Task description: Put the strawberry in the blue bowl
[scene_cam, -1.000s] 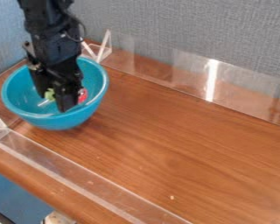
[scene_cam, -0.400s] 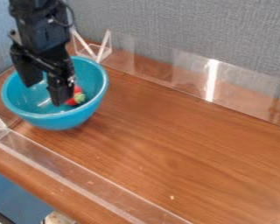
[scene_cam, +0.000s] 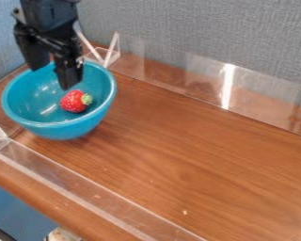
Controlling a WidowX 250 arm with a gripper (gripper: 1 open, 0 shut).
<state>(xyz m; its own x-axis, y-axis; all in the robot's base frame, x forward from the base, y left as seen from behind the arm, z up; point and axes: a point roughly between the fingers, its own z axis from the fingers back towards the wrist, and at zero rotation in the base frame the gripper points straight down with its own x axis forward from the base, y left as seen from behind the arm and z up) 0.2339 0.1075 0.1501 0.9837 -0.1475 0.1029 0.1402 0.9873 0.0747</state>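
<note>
The red strawberry (scene_cam: 75,101) with its green cap lies inside the teal-blue bowl (scene_cam: 27,106), toward the bowl's right side. The bowl stands at the far left of the wooden table. My black gripper (scene_cam: 50,68) hangs above the bowl's back rim, pointing down, its two fingers spread apart with nothing between them. It is clear of the strawberry.
A low clear plastic wall (scene_cam: 222,80) runs along the back of the wooden table (scene_cam: 191,151), and another clear strip lines the front edge (scene_cam: 65,193). A grey fabric backdrop stands behind.
The gripper opened and let go of the strawberry, which now rests in the bowl. The gripper has risen out of the bowl.
</note>
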